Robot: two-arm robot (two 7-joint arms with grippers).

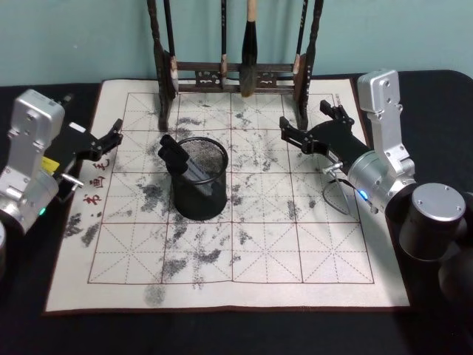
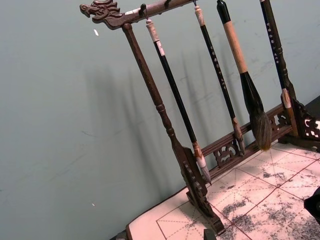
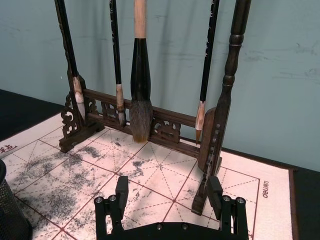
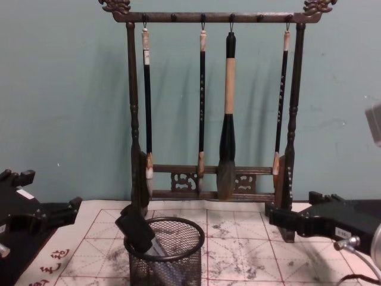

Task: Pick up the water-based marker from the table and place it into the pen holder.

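Black wire-mesh pen holder point(image 1: 199, 180) stands on the ink-stained calligraphy mat point(image 1: 310, 244) with the water-based marker point(image 1: 179, 160) leaning inside it, cap above the rim, while left gripper point(image 1: 112, 133) and right gripper point(image 1: 290, 132) hover on either side, open and empty.

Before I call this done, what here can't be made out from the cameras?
- Marker lower half: behind the holder's mesh, head and chest views; whether its tip reaches the bottom is unclear.
- Left gripper: dark against the light mat in the head view, so its opening can be judged: open.
- Holder in the right wrist view: cut off by the frame edge.
- Right gripper: open and empty in its wrist view.
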